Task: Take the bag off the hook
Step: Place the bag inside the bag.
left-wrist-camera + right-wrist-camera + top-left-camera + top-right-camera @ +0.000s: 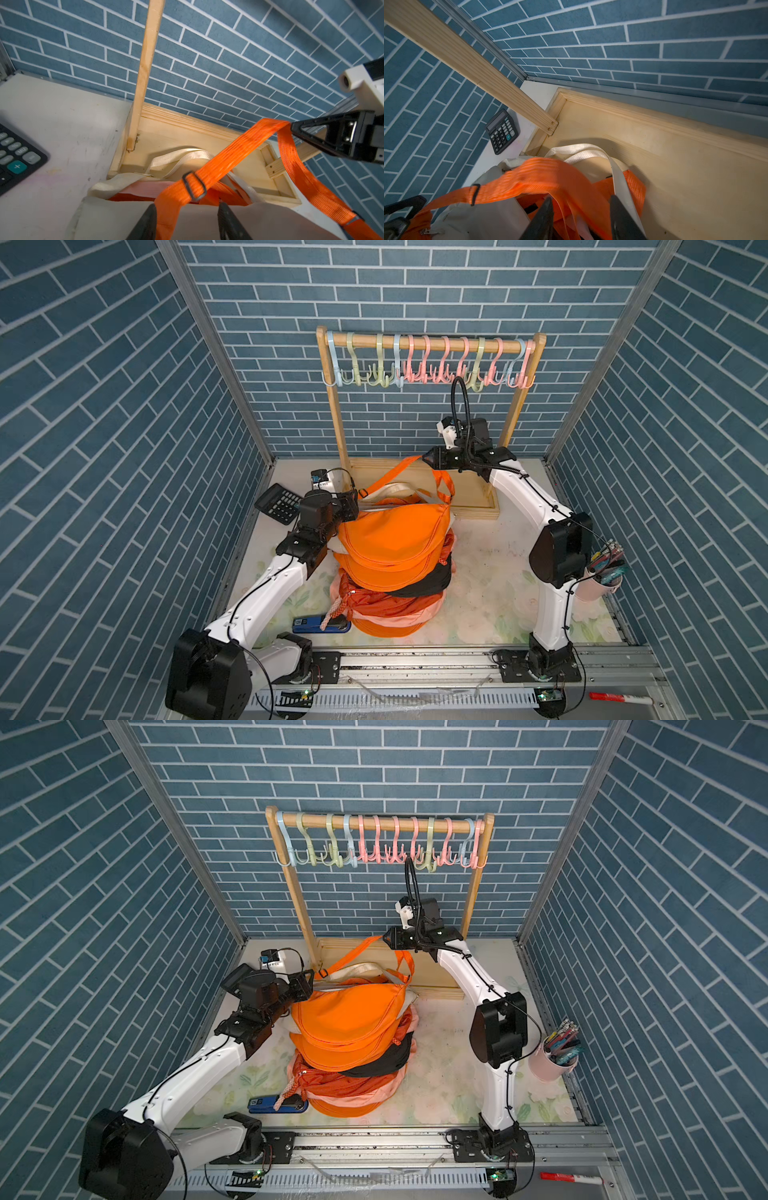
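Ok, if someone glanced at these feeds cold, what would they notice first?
The heap of orange bags stacked mid-table, in both top views. Behind it stands a wooden rack of pastel hooks, none holding a bag. The left gripper and right gripper each have jaws apart around the top bag's orange strap.

Calculator, grey key: "MU"
Calculator, teal key: a white "+"
Calculator, remaining keys: symbols too blurred or small to make out
Red marker: print too small to read
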Motion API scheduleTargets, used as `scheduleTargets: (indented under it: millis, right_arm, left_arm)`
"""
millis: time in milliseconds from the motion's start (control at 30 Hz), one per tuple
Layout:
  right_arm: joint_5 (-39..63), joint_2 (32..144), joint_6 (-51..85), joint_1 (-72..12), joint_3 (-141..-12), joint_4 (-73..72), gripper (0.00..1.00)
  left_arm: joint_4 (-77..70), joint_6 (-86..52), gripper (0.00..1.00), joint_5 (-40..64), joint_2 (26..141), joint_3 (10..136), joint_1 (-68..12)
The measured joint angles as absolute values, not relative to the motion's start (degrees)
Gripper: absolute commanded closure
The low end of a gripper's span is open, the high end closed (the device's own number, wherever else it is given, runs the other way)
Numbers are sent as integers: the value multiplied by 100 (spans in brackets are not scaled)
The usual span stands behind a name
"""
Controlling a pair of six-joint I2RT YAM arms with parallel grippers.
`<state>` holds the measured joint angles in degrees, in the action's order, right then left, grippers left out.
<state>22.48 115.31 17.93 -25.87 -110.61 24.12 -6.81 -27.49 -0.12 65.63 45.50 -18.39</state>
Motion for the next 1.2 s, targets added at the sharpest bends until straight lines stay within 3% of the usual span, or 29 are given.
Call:
scheduleTargets:
  millis: [100,233,367,500,600,900,1200]
  right_arm:
    - [2248,11531,1793,-2587,-11028,2357,31]
    - [2220,11531,1752,-2587,-11028,2359,28]
    - [2119,11513,1704,-2587,-11028,2471,26]
    - [1962,11332,1549,-2587,-10978,2648,20]
    - [1769,10969,1426,-2576,-10774,2729,3]
    - [1212,9299,1297,-2145,-9614,2493,1]
    - [110,8235,1262,-1190,-7459,1424,1]
  left_arm:
    - [-655,-2766,23,-60,6569,4550,-1839]
    - [-569,-2759,19,-172,6567,4550,-1839]
    - [-410,-2722,1,-237,6534,4571,-1839]
    - [-128,-2670,1,-331,6386,4735,-1839]
    - [123,-2510,1,-454,6158,4945,-1839]
    - [720,-1535,1,-882,5544,5529,-1828]
    - [1000,-952,1,-1066,6757,5697,-1186]
